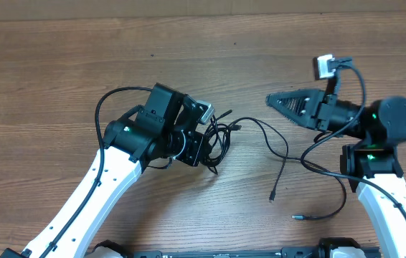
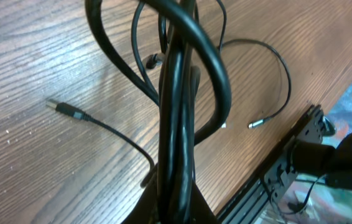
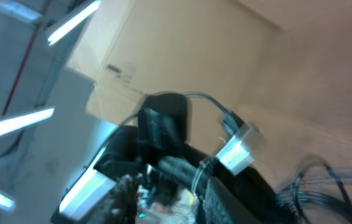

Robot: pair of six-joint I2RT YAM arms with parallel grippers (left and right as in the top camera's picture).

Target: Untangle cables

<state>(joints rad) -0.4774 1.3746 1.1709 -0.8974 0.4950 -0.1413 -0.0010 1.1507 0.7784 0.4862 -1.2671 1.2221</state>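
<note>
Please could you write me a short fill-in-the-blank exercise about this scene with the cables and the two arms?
1. The tool shut on the cable bundle belongs to the ___ arm.
2. This bundle is ___ in colour.
3. The loose plug end lies on the wooden ___.
4. The right tool holds ___.
Missing words: left; black; table; nothing.

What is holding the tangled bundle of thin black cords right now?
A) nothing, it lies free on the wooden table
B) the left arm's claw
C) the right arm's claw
B: the left gripper is shut on the bundle of thin black cables, seen rising out of its grip in its wrist view; the right gripper is apart from them.
</note>
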